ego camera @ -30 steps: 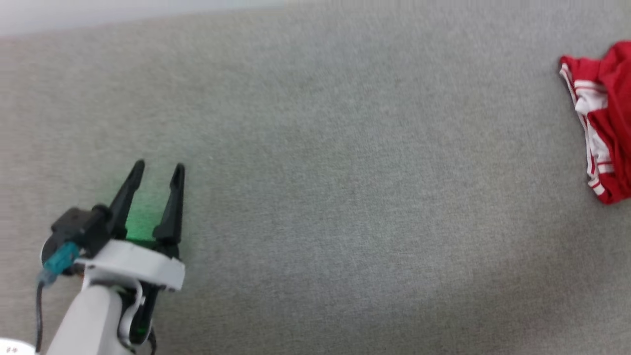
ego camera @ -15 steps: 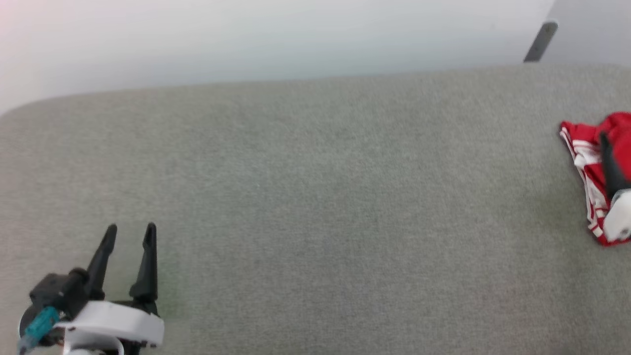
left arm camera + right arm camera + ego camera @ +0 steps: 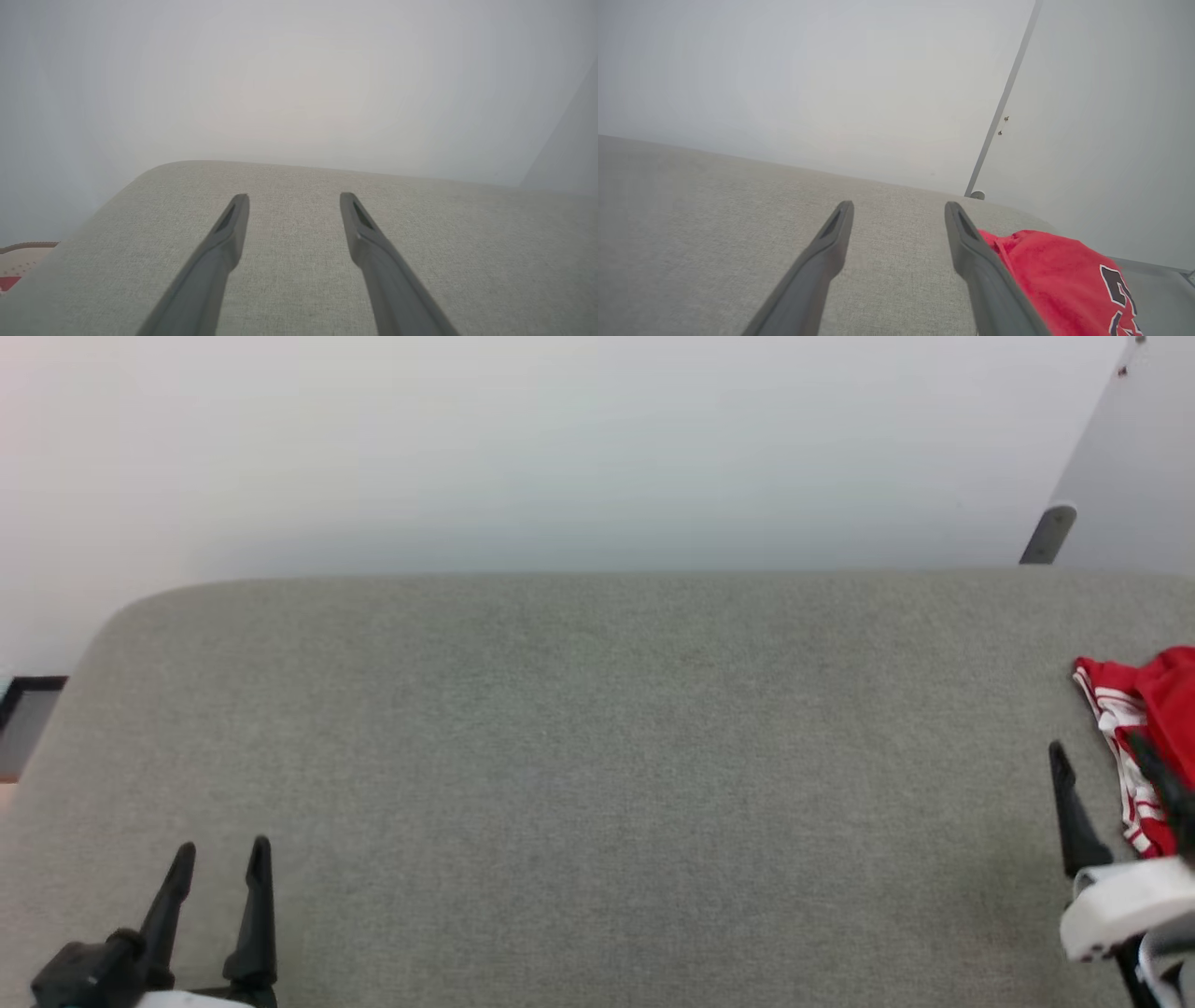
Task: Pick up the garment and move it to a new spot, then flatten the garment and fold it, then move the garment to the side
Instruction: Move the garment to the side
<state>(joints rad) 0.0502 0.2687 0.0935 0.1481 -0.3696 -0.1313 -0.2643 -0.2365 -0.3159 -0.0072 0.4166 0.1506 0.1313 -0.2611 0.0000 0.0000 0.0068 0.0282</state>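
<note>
The garment [image 3: 1172, 695] is a bundled red shirt with white and red striped trim, lying at the right edge of the grey padded surface [image 3: 597, 784]. In the right wrist view the garment [image 3: 1045, 270] shows black white-outlined lettering. My right gripper [image 3: 1092, 743] is open at the garment's left edge, one finger over the bare surface and the other over the cloth. The right wrist view shows that gripper [image 3: 899, 205] empty, with the cloth against its right finger. Far to the left, my left gripper [image 3: 224, 845] [image 3: 294, 197] stands open and empty over the bare surface.
A pale wall runs behind the surface's far edge. A grey panel with a small bracket [image 3: 1050, 532] stands at the back right. The surface's left end is rounded, and a dark frame [image 3: 23, 709] lies beyond it. Between the grippers is a wide stretch of grey surface.
The head camera has tilted up, bringing the wall and the surface's far edge into view. My right gripper has come into the picture at the garment's left edge. Both grippers stay open.
</note>
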